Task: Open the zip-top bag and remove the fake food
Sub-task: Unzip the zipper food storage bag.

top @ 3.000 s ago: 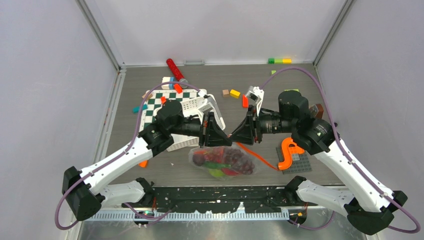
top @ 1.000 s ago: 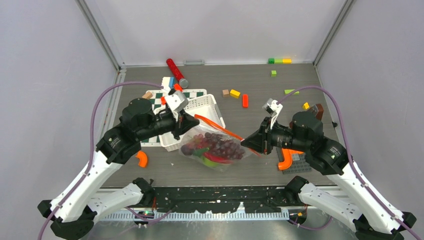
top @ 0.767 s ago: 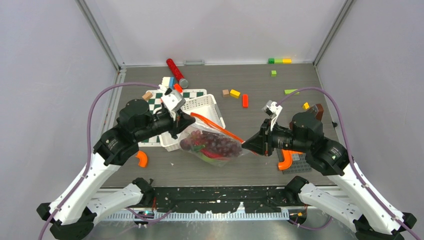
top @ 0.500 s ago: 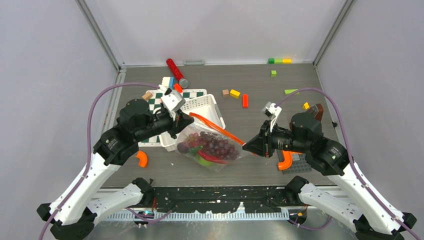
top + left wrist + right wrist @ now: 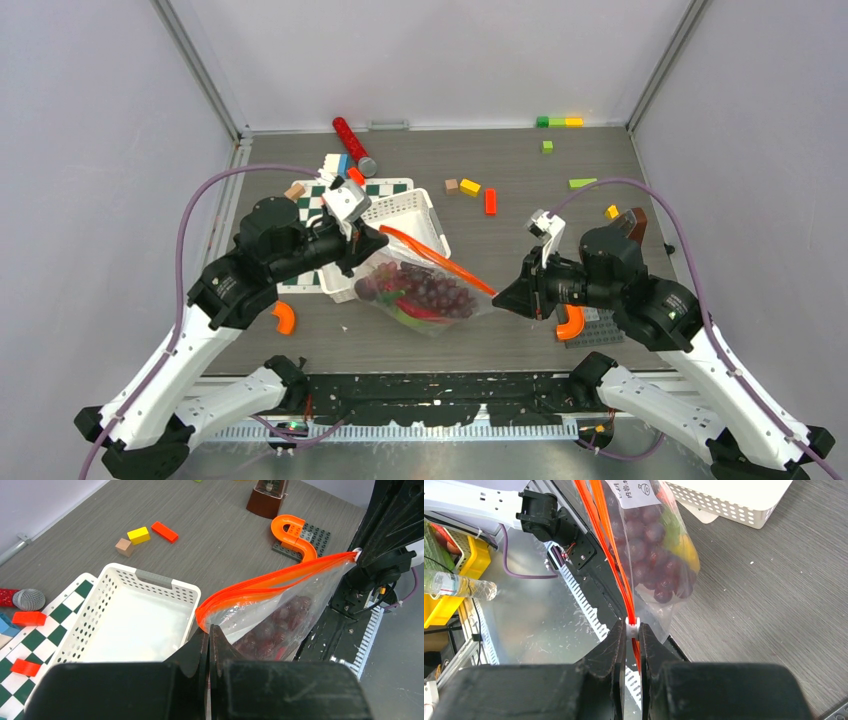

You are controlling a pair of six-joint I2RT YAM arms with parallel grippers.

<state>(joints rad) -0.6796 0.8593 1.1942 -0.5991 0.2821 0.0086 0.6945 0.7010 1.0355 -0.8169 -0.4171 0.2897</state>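
Note:
The zip-top bag (image 5: 432,300) hangs stretched between both grippers just above the table, its orange zip strip (image 5: 440,262) taut on top. Inside lies the fake food: dark purple grapes (image 5: 650,555), a yellow piece (image 5: 690,556), and red and green pieces (image 5: 415,312). My left gripper (image 5: 209,629) is shut on the left end of the orange strip (image 5: 270,577). At the strip's right end, my right gripper (image 5: 632,628) is shut on the white zip slider (image 5: 632,624). In the top view, the left gripper (image 5: 376,246) and right gripper (image 5: 500,293) sit at the bag's opposite corners.
A white slotted basket (image 5: 400,212) stands just behind the bag on a green checkerboard (image 5: 310,215). Coloured blocks (image 5: 470,187) lie scattered at the back with a red microphone (image 5: 352,145). Orange curved pieces (image 5: 285,318) (image 5: 572,322), a grey baseplate (image 5: 600,325) and a brown metronome (image 5: 269,497) are nearby.
The arms have pulled apart, keeping the bag off the table. In the last second my right gripper drew the slider a little further right; the left held still.

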